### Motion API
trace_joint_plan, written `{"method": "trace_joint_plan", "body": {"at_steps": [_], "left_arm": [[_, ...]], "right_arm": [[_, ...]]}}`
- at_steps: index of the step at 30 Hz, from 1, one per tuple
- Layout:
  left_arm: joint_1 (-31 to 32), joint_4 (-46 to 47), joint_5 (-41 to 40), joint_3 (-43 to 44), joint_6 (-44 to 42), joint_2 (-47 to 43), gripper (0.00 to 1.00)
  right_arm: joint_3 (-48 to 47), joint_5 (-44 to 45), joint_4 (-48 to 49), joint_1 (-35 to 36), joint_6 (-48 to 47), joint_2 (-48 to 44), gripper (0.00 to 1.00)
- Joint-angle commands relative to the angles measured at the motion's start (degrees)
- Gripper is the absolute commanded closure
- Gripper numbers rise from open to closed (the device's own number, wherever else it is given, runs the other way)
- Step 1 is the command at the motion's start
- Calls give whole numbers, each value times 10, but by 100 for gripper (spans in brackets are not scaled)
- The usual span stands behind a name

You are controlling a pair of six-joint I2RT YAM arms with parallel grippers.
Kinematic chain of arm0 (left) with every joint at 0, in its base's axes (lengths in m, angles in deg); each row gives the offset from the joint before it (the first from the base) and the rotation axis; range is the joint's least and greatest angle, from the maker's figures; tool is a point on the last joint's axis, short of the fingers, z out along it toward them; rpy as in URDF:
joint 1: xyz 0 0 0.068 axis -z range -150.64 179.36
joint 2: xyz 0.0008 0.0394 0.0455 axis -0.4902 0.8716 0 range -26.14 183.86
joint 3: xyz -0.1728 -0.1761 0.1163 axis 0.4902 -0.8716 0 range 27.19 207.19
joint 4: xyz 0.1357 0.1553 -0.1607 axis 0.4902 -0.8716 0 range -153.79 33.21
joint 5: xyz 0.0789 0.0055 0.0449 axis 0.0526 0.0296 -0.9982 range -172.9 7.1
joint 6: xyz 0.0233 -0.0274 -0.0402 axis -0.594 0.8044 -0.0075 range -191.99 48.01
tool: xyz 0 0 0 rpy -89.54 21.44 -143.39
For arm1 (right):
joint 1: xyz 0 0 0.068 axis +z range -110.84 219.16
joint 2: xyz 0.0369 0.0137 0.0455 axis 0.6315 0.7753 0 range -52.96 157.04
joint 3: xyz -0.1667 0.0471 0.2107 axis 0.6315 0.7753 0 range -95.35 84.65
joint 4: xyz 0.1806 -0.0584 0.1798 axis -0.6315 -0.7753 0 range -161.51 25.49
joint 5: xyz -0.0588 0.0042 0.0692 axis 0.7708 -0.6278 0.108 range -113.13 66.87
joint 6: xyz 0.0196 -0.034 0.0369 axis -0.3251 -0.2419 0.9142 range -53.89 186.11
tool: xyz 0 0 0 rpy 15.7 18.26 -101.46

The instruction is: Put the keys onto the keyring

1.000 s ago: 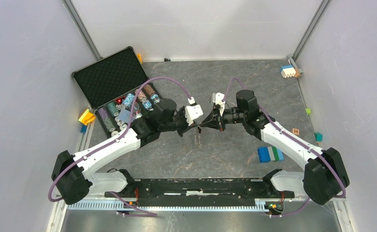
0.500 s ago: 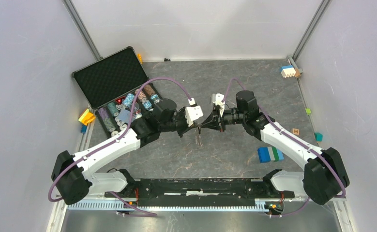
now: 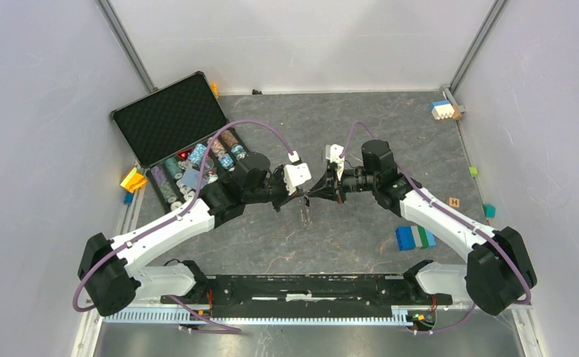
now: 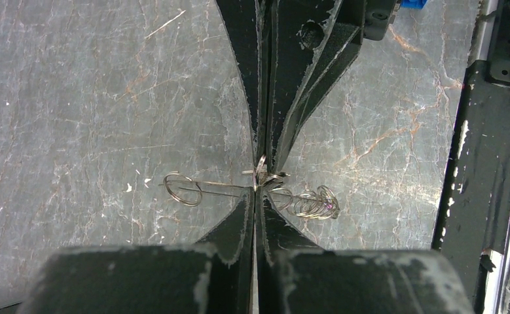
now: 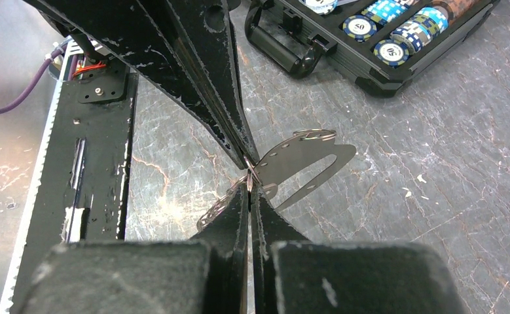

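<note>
Seen from above, the two arms reach inward from either side over the grey marbled worktop [image 3: 360,126]. Their forearms are roughly level, and the left gripper [image 3: 300,195] and right gripper [image 3: 313,194] meet tip to tip in the air. From there, only a small pale shape shows hanging beneath them.

The right wrist camera shows that shape to be the flat grey-tan D-shaped metal keyring [image 5: 283,153]. It is held clear of the worktop and stands out broadside from the meeting point, with a thin wire ring [image 5: 315,135] at its far end. The open black case of poker chips [image 5: 396,82] lies behind it.

In the left wrist view the keyring is edge-on, a thin line. This view also shows a coil of small wire rings [image 4: 314,203] on the opposite side of the tips.

Each gripper's fingers are pressed together, and both sets of tips touch the keyring's near end. The views do not show which gripper carries it.
</note>
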Motion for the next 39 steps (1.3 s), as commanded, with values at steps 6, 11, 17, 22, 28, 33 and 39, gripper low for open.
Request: {"method": "trace_joint_plan", "body": {"at_steps": [6, 11, 17, 22, 28, 33, 39], "left_arm": [[4, 35, 30, -7, -18, -25, 98], [4, 42, 34, -13, -21, -30, 98], [4, 44, 44, -17, -27, -32, 98], [4, 45, 53, -20, -33, -33, 98], [4, 47, 59, -24, -41, -36, 98], [3, 53, 73, -37, -57, -43, 98], [4, 52, 96, -46, -73, -47, 98]], "right_arm": [[-1, 12, 6, -1, -14, -1, 100], [3, 12, 6, -3, -15, -1, 100], [3, 6, 6, -4, -15, 3, 100], [3, 4, 6, -5, -14, 5, 100], [2, 3, 5, -9, -14, 5, 100], [2, -3, 5, -15, -11, 5, 100], [3, -13, 4, -18, -9, 10, 100]]}}
